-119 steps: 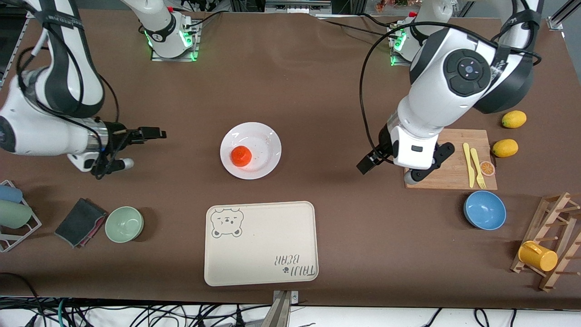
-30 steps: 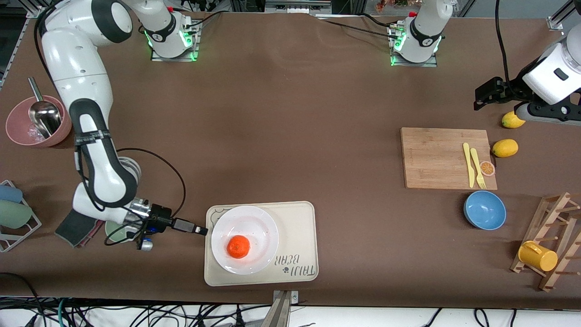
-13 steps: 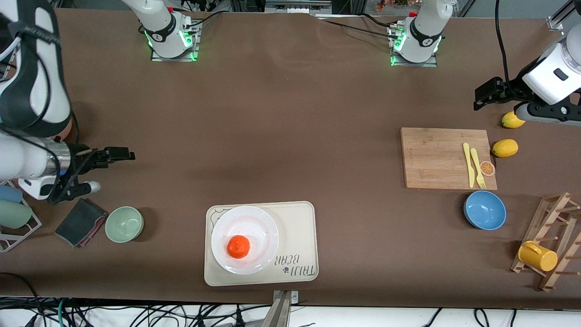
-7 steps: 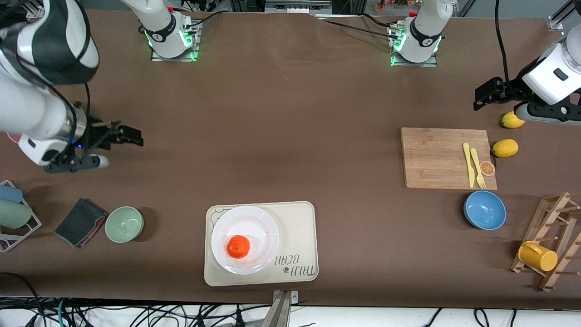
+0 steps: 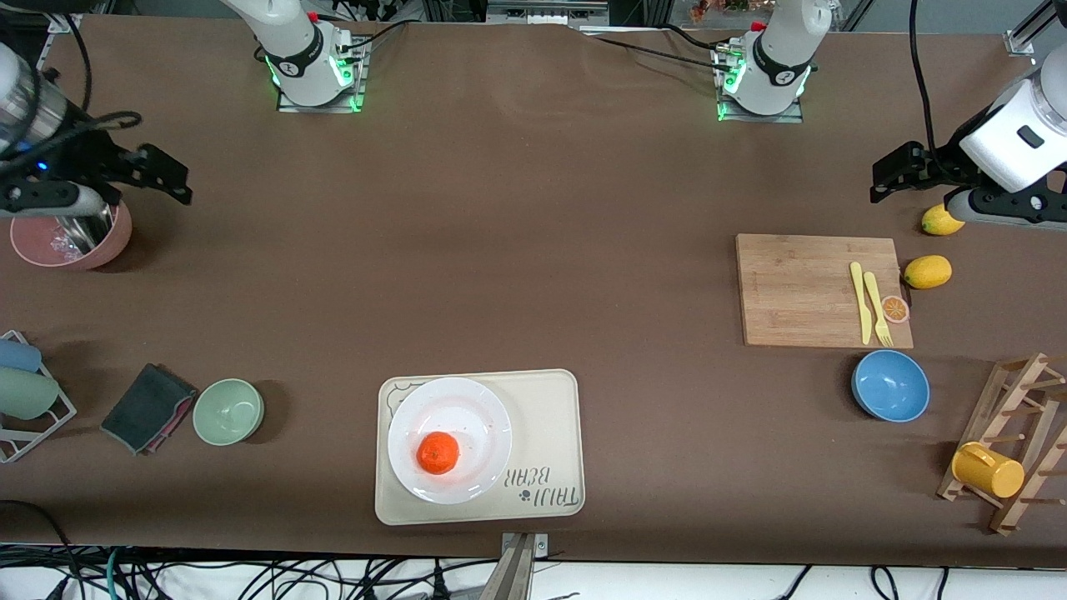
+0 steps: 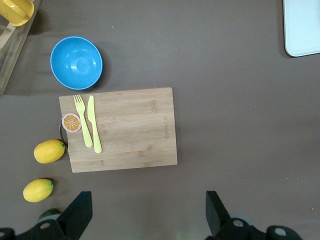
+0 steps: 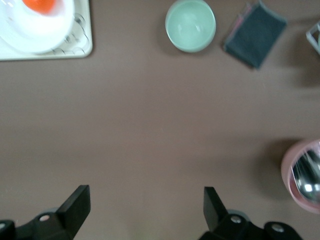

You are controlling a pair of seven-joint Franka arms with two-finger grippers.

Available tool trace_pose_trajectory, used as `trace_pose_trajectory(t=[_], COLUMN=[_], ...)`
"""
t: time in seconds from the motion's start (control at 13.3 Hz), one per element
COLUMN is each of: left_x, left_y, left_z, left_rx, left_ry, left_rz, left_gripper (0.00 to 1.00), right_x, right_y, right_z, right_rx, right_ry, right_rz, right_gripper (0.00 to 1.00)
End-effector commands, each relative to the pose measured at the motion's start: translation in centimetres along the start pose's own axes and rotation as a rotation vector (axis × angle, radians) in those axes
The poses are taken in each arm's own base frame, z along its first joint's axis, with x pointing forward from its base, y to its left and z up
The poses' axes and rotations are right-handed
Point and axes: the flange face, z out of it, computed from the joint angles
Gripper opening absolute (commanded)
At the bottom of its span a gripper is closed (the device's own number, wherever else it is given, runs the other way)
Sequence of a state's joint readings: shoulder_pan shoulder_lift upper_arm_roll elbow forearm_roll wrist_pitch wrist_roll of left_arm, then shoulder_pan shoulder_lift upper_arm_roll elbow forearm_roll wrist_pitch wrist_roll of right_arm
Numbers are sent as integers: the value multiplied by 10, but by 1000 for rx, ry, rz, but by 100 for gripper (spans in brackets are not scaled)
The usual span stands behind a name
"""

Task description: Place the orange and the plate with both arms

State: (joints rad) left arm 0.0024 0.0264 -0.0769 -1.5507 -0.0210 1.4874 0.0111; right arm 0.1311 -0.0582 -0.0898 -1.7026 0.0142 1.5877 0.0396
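Note:
The reddish orange (image 5: 438, 452) lies on the white plate (image 5: 471, 410), and the plate rests on the cream bear-print tray (image 5: 546, 417) near the front camera. The right wrist view catches the orange (image 7: 40, 5) and plate (image 7: 30, 35) at its edge. My right gripper (image 5: 171, 179) hangs open and empty beside the pink bowl (image 5: 71, 242) at the right arm's end; its jaws (image 7: 145, 197) stand wide over bare cloth. My left gripper (image 5: 888, 175) is open and empty above the table near the lemons, with its jaws (image 6: 147, 205) wide apart.
A cutting board (image 5: 804, 287) with yellow cutlery and an orange slice, two lemons (image 5: 928, 272), a blue bowl (image 5: 890, 385) and a mug rack (image 5: 1013, 442) sit toward the left arm's end. A green bowl (image 5: 228, 411), dark cloth (image 5: 147, 407) and cup rack (image 5: 25, 404) sit toward the right arm's end.
The plate with the orange went from mid-table onto the tray. Over the last second my right gripper rose and drew back from the green bowl to the pink bowl. The left arm rose and moved aside earlier, then stayed still.

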Motion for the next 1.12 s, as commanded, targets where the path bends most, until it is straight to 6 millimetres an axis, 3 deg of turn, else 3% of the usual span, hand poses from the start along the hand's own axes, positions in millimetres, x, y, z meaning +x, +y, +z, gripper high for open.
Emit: trace_pose_trajectory(t=[0.0,0.15,0.37,0.67,1.05], left_x=[2,2,2,2,2], left_y=[1,0,0,-1,-2], left_z=[-5,-5,-5,-5,-5], left_rx=[16,14,14,14,14], left_ry=[-6,-6,-6,-6,-6], left_rz=[16,13,15,18,22], left_gripper=[100,100,100,100,100], right_x=[-2,7,10,10,10], right_y=[22,20,28,21,28], right_z=[9,14,3,1,2], right_rx=[-3,-11,-2,-10,-6], right_ry=[-38,-44,-25,-31,-34], right_rz=[54,53,62,51,65], right_gripper=[100,100,100,100,100])
